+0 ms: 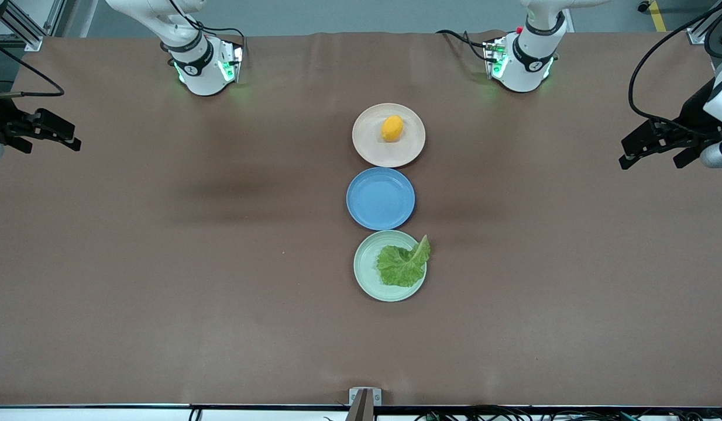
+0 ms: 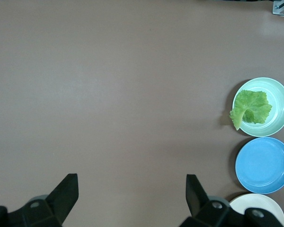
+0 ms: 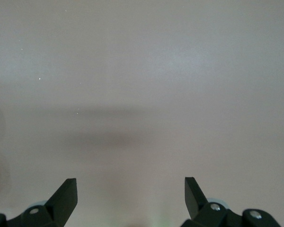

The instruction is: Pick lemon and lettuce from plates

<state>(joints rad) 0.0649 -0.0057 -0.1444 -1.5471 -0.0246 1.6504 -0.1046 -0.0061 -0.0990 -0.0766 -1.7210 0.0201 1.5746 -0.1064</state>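
Note:
The lemon (image 1: 392, 128) lies on the beige-pink plate (image 1: 367, 143), the plate nearest the robots' bases. The lettuce (image 1: 403, 264) lies on the mint green plate (image 1: 364, 269), nearest the front camera, its stem end over the rim. My left gripper (image 1: 653, 158) is open and empty, over the left arm's end of the table. My right gripper (image 1: 48, 140) is open and empty, over the right arm's end. The left wrist view shows its open gripper (image 2: 131, 189), the lettuce (image 2: 252, 108), the mint plate (image 2: 281, 94) and the beige plate's edge (image 2: 258, 208). The right wrist view shows its gripper (image 3: 131, 191) over bare table.
An empty blue plate (image 1: 380, 198) sits between the two task plates, in one column at the table's middle; it also shows in the left wrist view (image 2: 264, 165). The table has a smooth brown top. A small bracket (image 1: 364, 397) stands at the table's front edge.

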